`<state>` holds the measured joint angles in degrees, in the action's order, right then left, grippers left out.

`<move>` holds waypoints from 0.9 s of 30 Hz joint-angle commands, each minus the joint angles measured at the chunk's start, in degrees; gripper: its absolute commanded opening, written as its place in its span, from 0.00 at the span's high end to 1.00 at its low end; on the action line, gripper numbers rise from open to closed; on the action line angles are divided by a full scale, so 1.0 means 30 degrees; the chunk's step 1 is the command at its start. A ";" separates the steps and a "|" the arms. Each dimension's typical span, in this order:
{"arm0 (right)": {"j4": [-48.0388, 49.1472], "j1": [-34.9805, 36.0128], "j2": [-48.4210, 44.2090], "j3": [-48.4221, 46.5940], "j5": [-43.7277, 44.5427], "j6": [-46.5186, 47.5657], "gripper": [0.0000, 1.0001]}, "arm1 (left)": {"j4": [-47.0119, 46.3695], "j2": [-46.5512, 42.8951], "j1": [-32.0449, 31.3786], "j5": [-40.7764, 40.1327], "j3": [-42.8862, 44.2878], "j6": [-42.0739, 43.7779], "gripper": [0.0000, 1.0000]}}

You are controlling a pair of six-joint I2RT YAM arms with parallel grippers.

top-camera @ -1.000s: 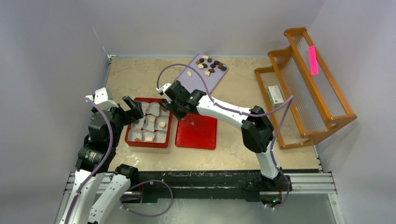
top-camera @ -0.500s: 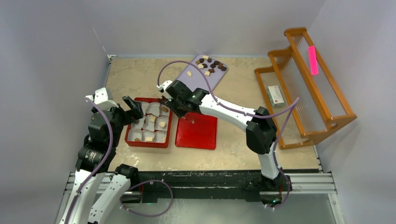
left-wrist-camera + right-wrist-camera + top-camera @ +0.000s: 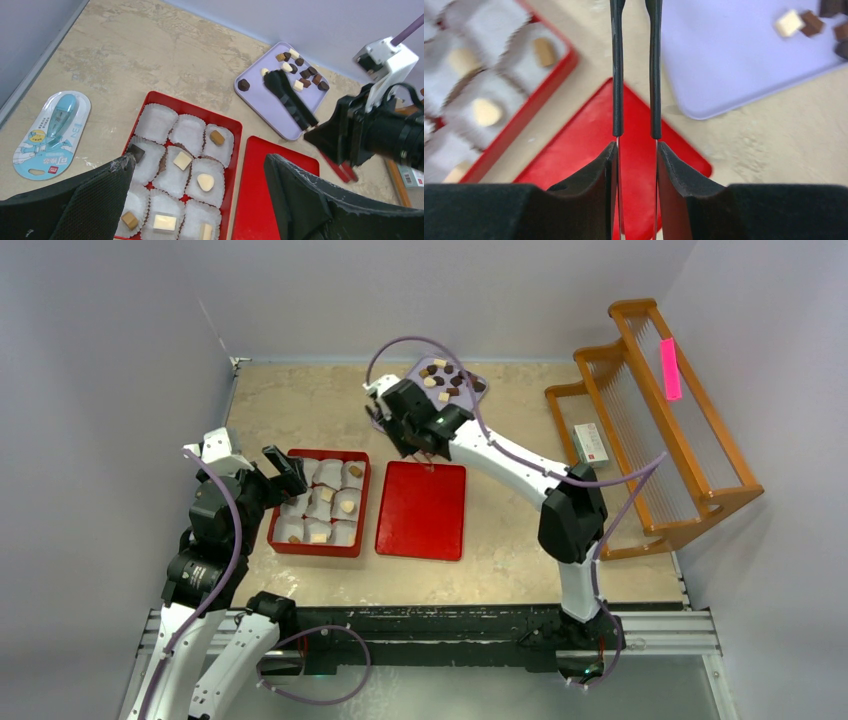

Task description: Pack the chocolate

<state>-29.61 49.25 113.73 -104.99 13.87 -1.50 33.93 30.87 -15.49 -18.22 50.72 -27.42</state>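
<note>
Chocolate [image 3: 305,74]: cream squares, dark lumps on smooth lavender tray [image 3: 270,106], some in crinkled paper cups [image 3: 156,122]. Left gripper [image 3: 200,165] spread wide; right gripper [image 3: 634,20] narrowly parted, empty.

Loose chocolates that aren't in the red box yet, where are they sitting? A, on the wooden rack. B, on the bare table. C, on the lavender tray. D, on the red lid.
C: the loose chocolates lie clustered toward the far end of the lavender tray.
</note>
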 commanded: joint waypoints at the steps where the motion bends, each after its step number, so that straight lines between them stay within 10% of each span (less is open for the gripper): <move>1: 0.0920 -0.2162 0.0104 -0.0530 0.0650 -0.0220 0.66 | -0.0647 0.0019 0.0154 0.0185 -0.0073 -0.0001 0.01; 27: 0.1258 -0.6514 0.3526 -0.1853 -0.0229 -0.1847 0.58 | -0.0618 0.0021 0.0152 -0.0014 -0.0061 0.0029 0.01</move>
<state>-26.98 30.20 122.87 -107.13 12.95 -5.65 33.93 30.87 -15.44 -18.24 50.70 -27.42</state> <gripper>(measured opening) 0.424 0.994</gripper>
